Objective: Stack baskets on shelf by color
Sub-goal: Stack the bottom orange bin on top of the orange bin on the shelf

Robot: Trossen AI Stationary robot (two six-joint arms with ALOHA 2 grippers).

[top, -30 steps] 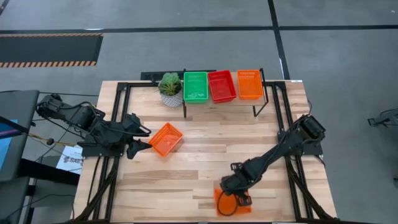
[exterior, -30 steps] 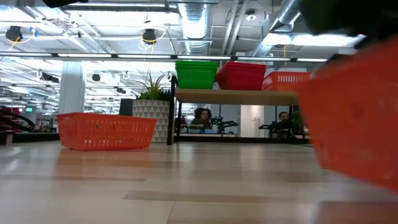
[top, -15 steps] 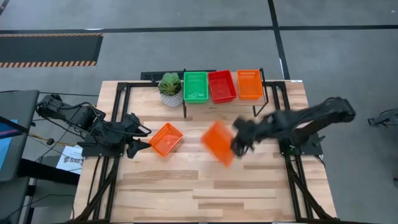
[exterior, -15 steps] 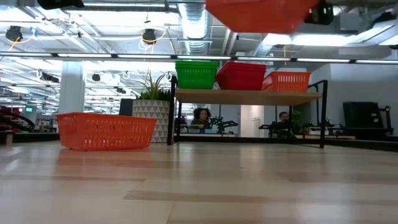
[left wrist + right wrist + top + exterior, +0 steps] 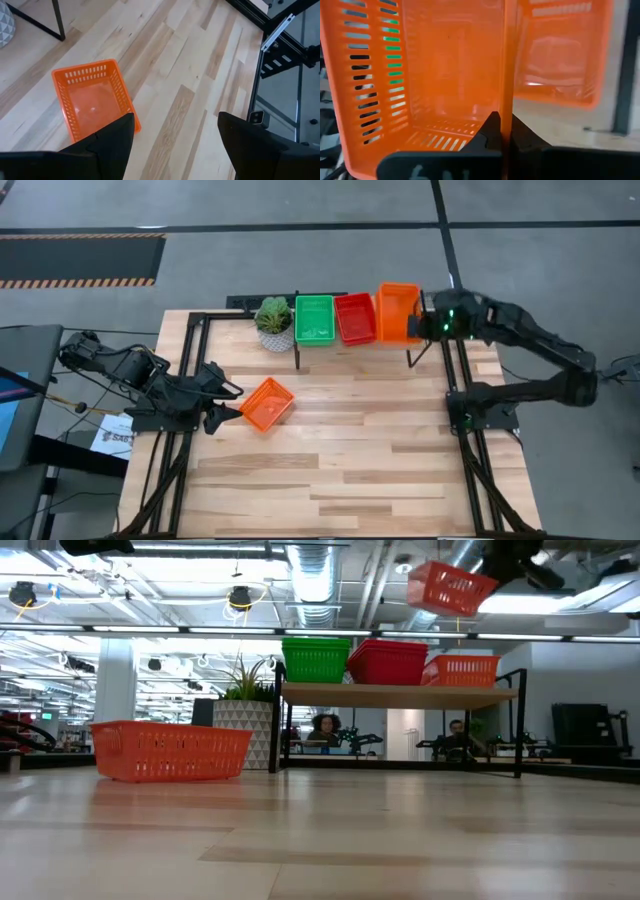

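We are working at the wooden counter [image 5: 330,450], and the shelf [image 5: 355,343] is standing at its far edge, just below and beside our right end effector [image 5: 425,326]. That end effector is pinching shut on the thin rim wall of an orange basket [image 5: 397,312], holding it in the air, tilted, directly over the orange basket [image 5: 463,670] already sitting at the shelf's end. In the right wrist view the held basket [image 5: 445,75] is filling the frame, with the shelf one [image 5: 560,55] just past it.

We are judging these baskets to be light, stiff, thin-walled plastic with mesh sides: easy to lift by one wall, but prone to swinging and tipping from a single-edge pinch, so the rim midway along a side is looking like the best place to hold, and nesting will be needing the basket levelled first.

Our left end effector [image 5: 175,145] is waiting with its fingers partly open, high over the counter, with another orange basket [image 5: 267,403] just ahead of it.

Counting: we are seeing three orange baskets. Green basket [image 5: 314,319] and red basket [image 5: 356,317] are showing as one position each beside the orange spot; how many are nested in each we cannot tell. One potted plant [image 5: 274,321] is standing beside the shelf.
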